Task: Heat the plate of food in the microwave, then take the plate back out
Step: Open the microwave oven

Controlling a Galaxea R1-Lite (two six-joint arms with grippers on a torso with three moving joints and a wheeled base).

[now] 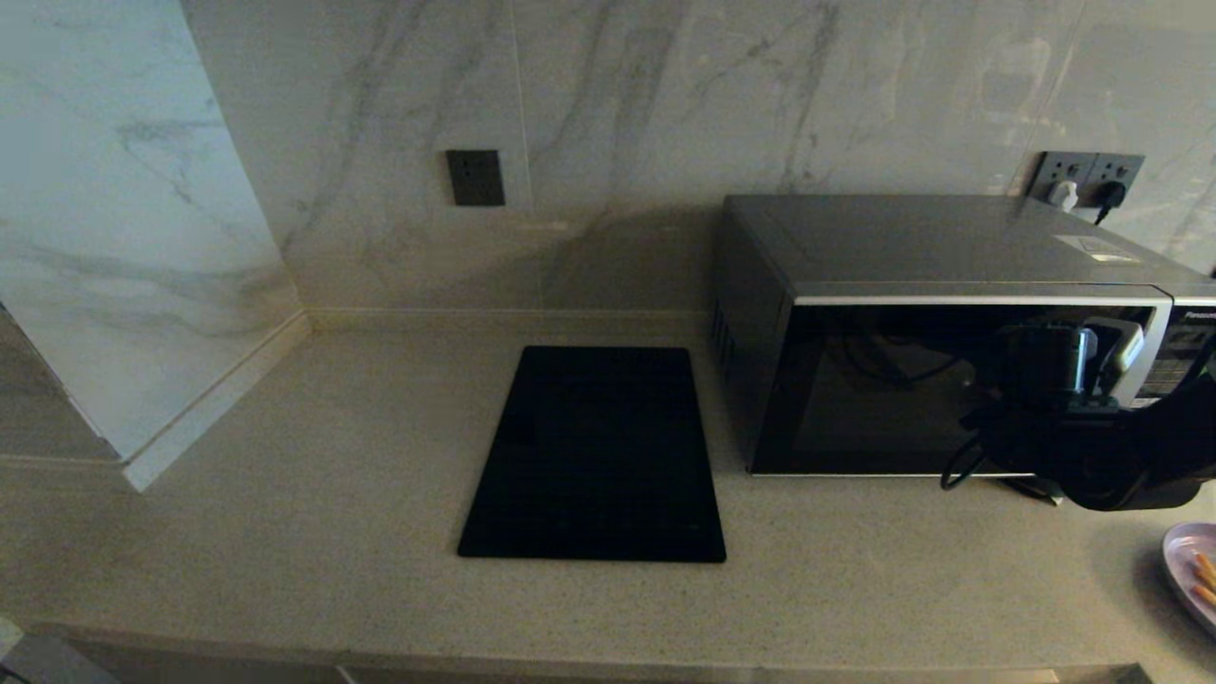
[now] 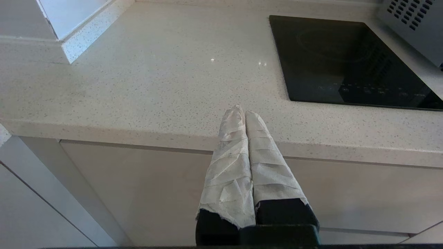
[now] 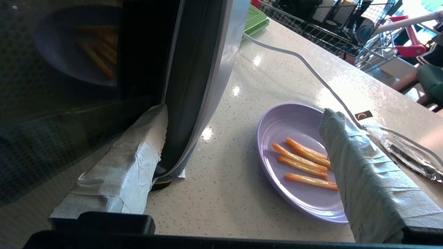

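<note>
Right wrist view shows the right end effector [image 3: 242, 166] with fingers spread wide, one finger [image 3: 131, 166] against the lower corner of the microwave [image 3: 193, 69] door, the other over the plate of food [image 3: 297, 180] lying on the desk [image 3: 214, 193] just beside the oven. A careless swing could nudge that plate or catch the white cable [image 3: 304, 62] behind it. Farther left, open desk surrounds the black cooktop [image 1: 594, 456]; the left end effector [image 2: 244, 114] idles, fingers together, at the desk's front edge.
</note>
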